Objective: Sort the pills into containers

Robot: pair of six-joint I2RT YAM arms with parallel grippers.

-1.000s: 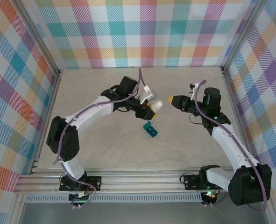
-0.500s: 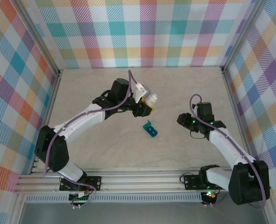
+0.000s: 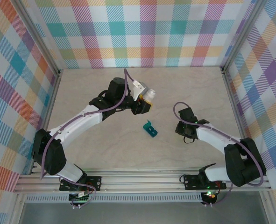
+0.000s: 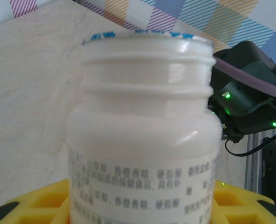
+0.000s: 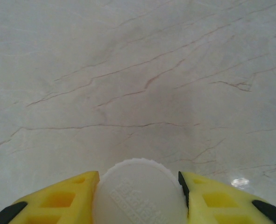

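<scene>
Table (image 3: 91, 93): marble-look top, with the pill box (image 3: 150, 129) sitting loose near its middle.

Left gripper (image 3: 146, 101) is beyond the pill box, toward the back wall and not over it. Its yellow fingers (image 4: 35, 205) are clamped on the lower body of the white bottle (image 3: 149, 94). The bottle is uncapped, with bare threads in the wrist view, and it looks tilted from above. There is a blue-printed edge at the rim (possibly a foil seal, cannot tell).

Pill box: teal strip. One lid looks raised at the end nearer the bottle; the others are too small to judge.

Right gripper (image 3: 186, 129) is right of the pill box, near it and low over the table. Its fingers (image 5: 63, 196) pinch the white ribbed cap (image 5: 140, 196) from both sides.

Risks, as a judgement:
- The bottle is open and tilted away from the pill box, so any further tip before it is over a compartment spills pills on the table.
- The compartments are small against the bottle mouth, so a fast pour would overshoot or mix pills.
- The pill box is light and unfixed, so a brush from either arm would shift it or knock a lid shut.
- If a seal covers the mouth, nothing pours.
- The cap is round, so if it is released on its edge it rolls.
</scene>
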